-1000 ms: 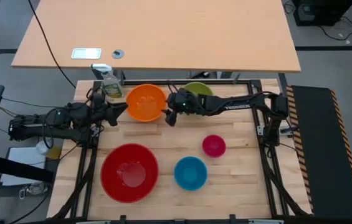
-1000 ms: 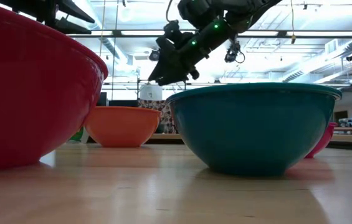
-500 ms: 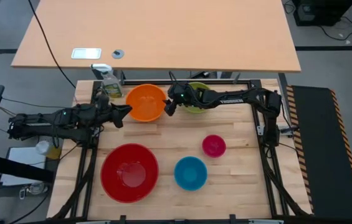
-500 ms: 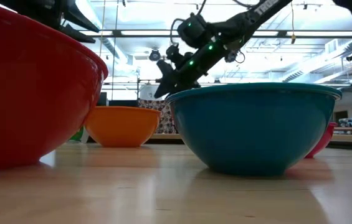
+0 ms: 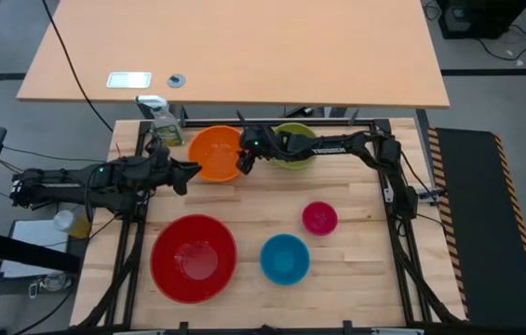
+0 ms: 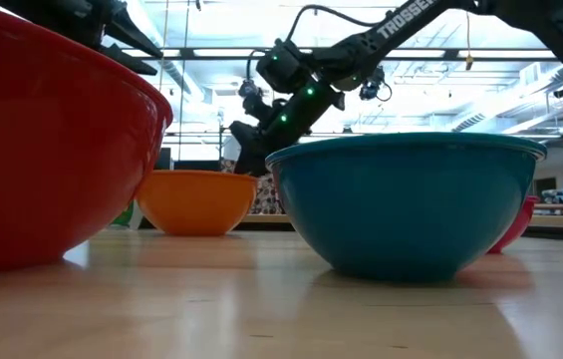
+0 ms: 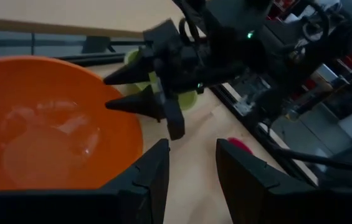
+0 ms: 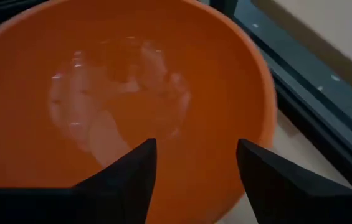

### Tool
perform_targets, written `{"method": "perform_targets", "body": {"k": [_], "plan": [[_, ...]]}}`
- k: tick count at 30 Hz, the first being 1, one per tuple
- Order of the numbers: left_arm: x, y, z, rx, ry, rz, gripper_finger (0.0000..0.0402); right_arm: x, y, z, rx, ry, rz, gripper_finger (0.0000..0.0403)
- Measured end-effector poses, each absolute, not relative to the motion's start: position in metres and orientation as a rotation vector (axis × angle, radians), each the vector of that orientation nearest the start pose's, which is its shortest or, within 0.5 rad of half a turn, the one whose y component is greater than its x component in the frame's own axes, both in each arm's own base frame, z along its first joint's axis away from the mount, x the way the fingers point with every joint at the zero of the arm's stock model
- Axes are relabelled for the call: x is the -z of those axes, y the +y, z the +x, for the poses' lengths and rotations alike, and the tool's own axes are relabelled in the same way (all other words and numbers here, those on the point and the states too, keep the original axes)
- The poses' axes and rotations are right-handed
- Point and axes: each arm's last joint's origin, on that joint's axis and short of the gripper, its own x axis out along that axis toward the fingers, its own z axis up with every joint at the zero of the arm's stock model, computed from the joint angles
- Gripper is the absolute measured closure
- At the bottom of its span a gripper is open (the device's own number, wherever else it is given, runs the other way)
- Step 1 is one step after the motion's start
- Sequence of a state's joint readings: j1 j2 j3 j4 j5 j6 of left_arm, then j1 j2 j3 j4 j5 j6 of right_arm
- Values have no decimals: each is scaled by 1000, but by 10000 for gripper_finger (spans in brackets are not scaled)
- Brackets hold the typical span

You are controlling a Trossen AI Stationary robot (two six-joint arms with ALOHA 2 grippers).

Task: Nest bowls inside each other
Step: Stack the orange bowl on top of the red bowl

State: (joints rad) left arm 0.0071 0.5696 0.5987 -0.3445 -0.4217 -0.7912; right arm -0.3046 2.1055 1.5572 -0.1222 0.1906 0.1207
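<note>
The orange bowl (image 5: 214,154) stands at the table's far middle, with the lime green bowl (image 5: 295,160) to its right, partly under my right arm. My right gripper (image 5: 242,162) is open and hovers at the orange bowl's right rim (image 8: 260,93), its fingers just above it (image 6: 239,160). My left gripper (image 5: 188,174) is open at the bowl's near-left side, nothing between its fingers (image 7: 192,146). The red bowl (image 5: 194,258), the blue bowl (image 5: 285,258) and the pink bowl (image 5: 319,218) rest upright on the near half.
A spray bottle (image 5: 163,121) stands at the far left corner behind the orange bowl. The black frame rail (image 5: 356,119) runs along the table's far edge. Bare wood (image 5: 263,200) lies between the far bowls and the near ones.
My right gripper has travelled toward the table's left edge and down, from beside the green bowl to the orange bowl's right rim, tipping a little further downward. The bowls have stayed where they were.
</note>
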Motion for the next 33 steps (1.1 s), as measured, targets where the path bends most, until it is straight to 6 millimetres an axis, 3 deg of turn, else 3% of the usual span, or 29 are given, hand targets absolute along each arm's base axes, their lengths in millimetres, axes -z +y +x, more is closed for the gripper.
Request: {"method": "perform_targets", "body": {"k": [6, 12, 18, 25, 33], "plan": [[-284, 13, 130, -516, 127, -715, 267, -205, -143, 448, 554, 630, 101, 186], [-284, 13, 130, -516, 127, -719, 267, -205, -158, 442, 655, 632, 103, 188], [-284, 13, 130, -516, 127, -719, 267, -194, -175, 436, 679, 678, 123, 188], [-284, 13, 130, -517, 128, -719, 267, -179, -179, 437, 601, 713, 169, 192], [-284, 13, 130, -516, 127, -719, 267, -179, -177, 438, 598, 704, 193, 238]]}}
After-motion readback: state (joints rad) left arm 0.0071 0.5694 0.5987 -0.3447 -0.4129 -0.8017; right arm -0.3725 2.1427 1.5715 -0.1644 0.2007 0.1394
